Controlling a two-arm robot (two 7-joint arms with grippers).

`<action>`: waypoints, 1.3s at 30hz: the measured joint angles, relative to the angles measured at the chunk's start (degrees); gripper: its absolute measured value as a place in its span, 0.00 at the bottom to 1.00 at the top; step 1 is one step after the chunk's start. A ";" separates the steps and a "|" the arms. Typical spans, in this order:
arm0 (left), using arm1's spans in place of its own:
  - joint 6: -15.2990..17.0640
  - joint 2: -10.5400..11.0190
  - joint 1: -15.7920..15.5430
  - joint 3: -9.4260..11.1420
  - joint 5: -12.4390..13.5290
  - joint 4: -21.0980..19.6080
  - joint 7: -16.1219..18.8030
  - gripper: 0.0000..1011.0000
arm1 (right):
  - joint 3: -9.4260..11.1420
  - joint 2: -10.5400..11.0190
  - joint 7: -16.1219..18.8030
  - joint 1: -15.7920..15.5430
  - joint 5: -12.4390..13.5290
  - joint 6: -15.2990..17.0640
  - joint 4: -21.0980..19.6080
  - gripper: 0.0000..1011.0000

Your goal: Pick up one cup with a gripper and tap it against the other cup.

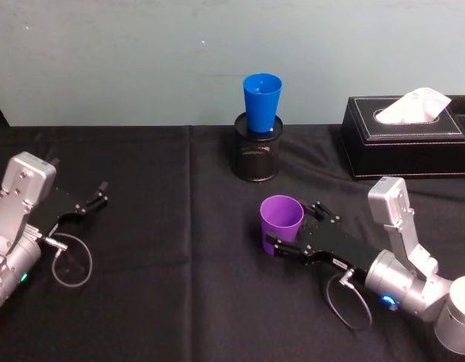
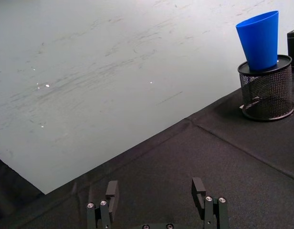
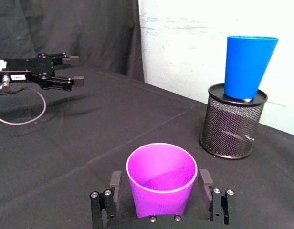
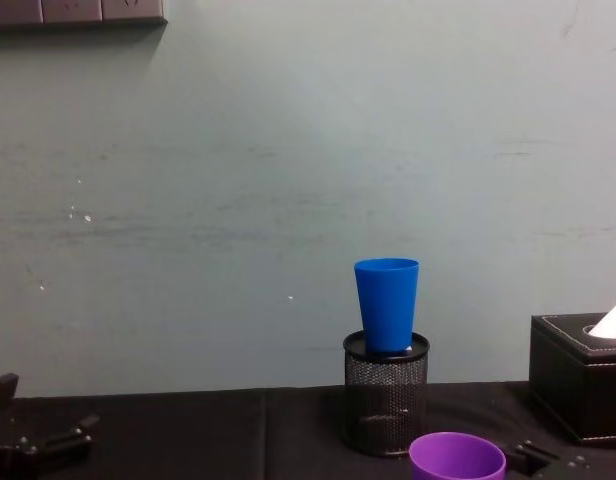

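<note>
Right end effector (image 1: 293,222) low on the black table (image 1: 164,302), toward the front right. Opened wide, with one of its fingers (image 3: 115,180) on each side of the purple cup (image 1: 281,217). A little gap between each finger and the cup, so around it but no squeeze on it. Purple cup upright on the table, open end up, right in the middle of that grip.

Farther back, close to the pale wall, a black mesh pen holder (image 1: 257,154). On top of the pen holder, the blue cup (image 1: 262,102), upright, small end down, wide end up. Well apart from the purple cup and higher than it.

To the right of the pen holder, a black tissue box (image 1: 406,139) with a white tissue poking out of the top.

Far over on the left side of the table, the left end effector (image 1: 93,196). Opened wide too, with nothing in it, low over the cloth and well away from both cups.
</note>
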 joint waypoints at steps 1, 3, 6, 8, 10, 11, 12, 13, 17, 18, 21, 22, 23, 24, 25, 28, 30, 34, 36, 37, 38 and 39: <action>0.00 0.00 0.00 0.00 0.00 0.00 0.00 0.99 | 0.02 -0.50 0.34 0.35 -0.14 -0.33 0.67 0.99; 0.00 0.00 0.00 0.00 0.00 0.00 0.00 0.99 | 0.04 -1.10 0.79 0.83 -0.36 -0.66 1.54 0.99; 0.00 0.00 0.00 0.00 0.00 0.00 0.00 0.99 | 0.08 -1.94 1.28 1.32 -0.69 -0.93 2.71 0.99; 0.00 0.00 0.00 0.00 0.01 0.00 0.00 0.99 | 0.11 -2.34 1.52 1.56 -0.92 -1.15 3.20 0.99; 0.00 0.00 0.00 0.00 0.01 0.00 0.00 0.99 | 0.16 -2.90 1.75 1.90 -1.29 -1.50 3.92 0.99; 0.00 0.00 0.00 0.00 0.00 0.00 0.00 0.99 | 0.17 -2.95 1.77 1.93 -1.32 -1.53 3.99 0.99; 0.00 0.00 0.00 0.00 0.01 0.00 0.00 0.99 | 0.17 -2.93 1.77 1.93 -1.32 -1.54 3.99 0.99; 0.00 0.00 0.00 0.00 0.00 0.00 0.00 0.99 | 0.17 -2.91 1.77 1.93 -1.32 -1.54 3.98 0.99; 0.00 0.00 0.00 0.00 0.00 0.00 0.00 0.99 | 0.17 -2.82 1.75 1.90 -1.30 -1.53 3.84 0.99; 0.00 0.00 0.00 0.00 0.00 0.00 0.00 0.99 | 0.17 -2.81 1.74 1.89 -1.30 -1.54 3.81 0.99; 0.00 0.00 0.00 0.00 0.00 0.00 0.00 0.99 | 0.16 -2.75 1.73 1.85 -1.26 -1.53 3.75 0.99; 0.00 0.00 0.00 0.00 0.01 0.00 0.00 0.99 | 0.16 -2.73 1.73 1.84 -1.25 -1.53 3.74 0.97; 0.00 0.00 0.00 0.00 0.00 0.00 0.00 0.99 | 0.15 -2.72 1.73 1.84 -1.24 -1.53 3.73 0.97; 0.00 0.00 0.00 0.00 0.00 0.00 0.00 0.99 | 0.15 -2.70 1.72 1.82 -1.22 -1.52 3.70 0.94; 0.00 0.00 0.00 0.00 0.00 0.00 0.00 0.99 | 0.15 -2.69 1.72 1.82 -1.20 -1.51 3.68 0.92; 0.00 0.00 0.00 0.00 0.00 0.00 0.00 0.99 | 0.13 -2.66 1.72 1.80 -1.16 -1.47 3.62 0.85; 0.00 0.00 0.00 0.00 0.01 0.00 0.00 0.99 | 0.12 -2.65 1.71 1.79 -1.14 -1.44 3.60 0.79; 0.00 0.00 0.00 0.00 0.00 0.00 0.00 0.99 | 0.12 -2.63 1.70 1.76 -1.12 -1.40 3.56 0.75; 0.00 0.00 0.00 0.00 0.00 0.00 0.00 0.99 | 0.12 -2.62 1.69 1.76 -1.11 -1.39 3.55 0.74; 0.00 0.00 0.00 0.00 0.00 0.00 0.00 0.99 | 0.12 -2.62 1.69 1.75 -1.10 -1.38 3.54 0.73; 0.00 0.00 0.00 0.00 0.00 0.00 0.00 0.99 | 0.12 -2.62 1.68 1.75 -1.10 -1.38 3.53 0.73; 0.00 0.00 0.00 0.00 0.00 0.00 0.00 0.99 | 0.12 -2.61 1.68 1.74 -1.10 -1.37 3.53 0.73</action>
